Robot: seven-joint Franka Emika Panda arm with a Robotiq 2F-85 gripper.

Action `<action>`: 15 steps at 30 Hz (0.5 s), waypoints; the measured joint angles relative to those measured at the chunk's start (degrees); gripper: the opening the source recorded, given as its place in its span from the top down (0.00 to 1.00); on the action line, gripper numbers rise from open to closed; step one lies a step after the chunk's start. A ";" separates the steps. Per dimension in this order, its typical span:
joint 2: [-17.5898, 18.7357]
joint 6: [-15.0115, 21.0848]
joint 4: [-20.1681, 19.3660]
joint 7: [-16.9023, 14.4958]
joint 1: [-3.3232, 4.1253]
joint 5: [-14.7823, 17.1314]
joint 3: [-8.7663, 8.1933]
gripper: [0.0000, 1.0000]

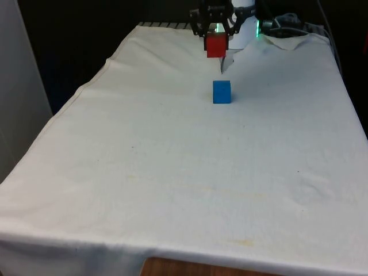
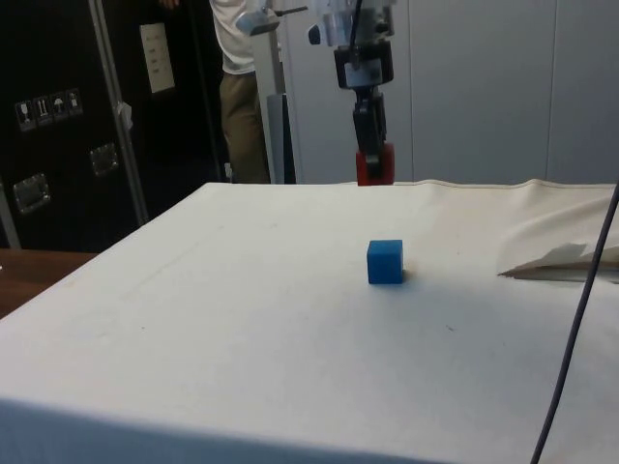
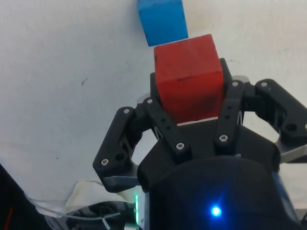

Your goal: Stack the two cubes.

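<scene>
The jaws (image 1: 216, 41) were closed on the red cube (image 1: 216, 45), one finger pressed to each of two opposite faces, with a small part of the cube sticking out past the fingertips. In the side view the jaws (image 2: 374, 162) hung point-down in the air, and the red cube (image 2: 375, 165) they carried was clear of the surface (image 2: 242, 290), with open space under it. The wrist view showed the same grip from close by: the red cube (image 3: 189, 84) sat clamped between the two black fingers (image 3: 165, 127), and its free end pointed out over the white cloth.

The blue cube (image 1: 222, 92) stood alone on the surface (image 1: 172, 172), lower than the jaws and a little out from them towards the near end of the cloth. It was near the red cube but not touching it; a gap of bare cloth showed between them in the front view. In the side view the blue cube (image 2: 385, 262) rested flat, almost straight below the held cube. In the wrist view the blue cube (image 3: 162, 21) lay just beyond the tip of the red one.

Behind the jaws, in the side view, a person (image 2: 242, 87) in a white top and tan trousers stood past the far edge of the surface.
</scene>
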 measured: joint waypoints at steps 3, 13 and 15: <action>0.11 0.23 -0.23 0.06 0.06 0.06 0.34 1.00; 0.23 1.49 -1.38 1.09 0.17 0.11 2.58 1.00; 0.74 3.04 -2.12 1.32 0.17 0.23 3.09 1.00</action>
